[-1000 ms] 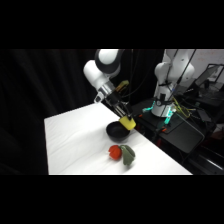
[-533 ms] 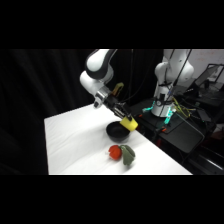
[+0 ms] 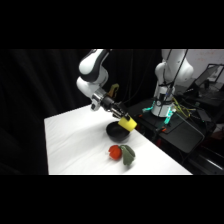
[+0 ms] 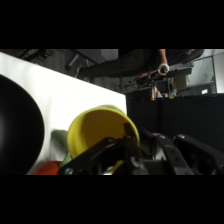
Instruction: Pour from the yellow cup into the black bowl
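White worktop [image 3: 75, 145] against a dark backdrop. The yellow cup [image 3: 127, 124] is held clamped in the pincer [image 3: 121, 118], tipped on its side over the rim of the black bowl [image 3: 116, 132]. Red and green vegetables [image 3: 122, 153] are seen lying near the bowl.

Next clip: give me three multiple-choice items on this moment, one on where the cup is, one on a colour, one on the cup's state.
1. Where is the yellow cup?
A. Over the black bowl's rim
B. Standing at the table's far left edge
C. Beside the vegetables

2. What colours are the vegetables in front of the bowl?
A. Blue and white
B. Red and green
C. All yellow

3. How is the cup held?
A. Upright on the table
B. Upside down inside the bowl
C. Tilted in the gripper

Answers: 1 A, the side view shows the cup above the bowl's right rim. 2 B, one is red and one green. 3 C, the cup leans over in the gripper's grasp, off the table.
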### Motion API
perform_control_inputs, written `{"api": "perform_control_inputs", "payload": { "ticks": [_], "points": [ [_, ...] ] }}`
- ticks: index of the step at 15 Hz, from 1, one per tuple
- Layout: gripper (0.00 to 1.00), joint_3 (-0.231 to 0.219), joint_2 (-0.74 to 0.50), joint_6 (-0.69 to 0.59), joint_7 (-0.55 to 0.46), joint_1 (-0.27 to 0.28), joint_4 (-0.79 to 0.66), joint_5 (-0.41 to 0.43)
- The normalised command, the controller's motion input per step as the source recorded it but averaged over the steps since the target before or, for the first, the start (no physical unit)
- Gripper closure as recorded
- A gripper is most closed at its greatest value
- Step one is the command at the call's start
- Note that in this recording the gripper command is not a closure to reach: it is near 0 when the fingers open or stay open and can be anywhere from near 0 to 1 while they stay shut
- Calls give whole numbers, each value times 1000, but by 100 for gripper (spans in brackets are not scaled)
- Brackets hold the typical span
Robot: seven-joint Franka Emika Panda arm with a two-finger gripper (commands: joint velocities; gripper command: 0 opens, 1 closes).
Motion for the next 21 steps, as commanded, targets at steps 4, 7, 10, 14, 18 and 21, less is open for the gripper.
{"api": "perform_control_inputs", "payload": {
  "ticks": [4,7,10,14,18,21],
  "points": [
    [31,-28,102,-296,-239,-74,198,174],
    [31,-46,56,-202,-143,-17,148,116],
    [31,-90,-89,116,61,96,45,-68],
    [31,-81,-355,456,301,206,-107,-219],
    [31,24,-383,514,457,237,-117,-320],
    [31,59,-279,539,452,155,-119,-423]
  ]
}}
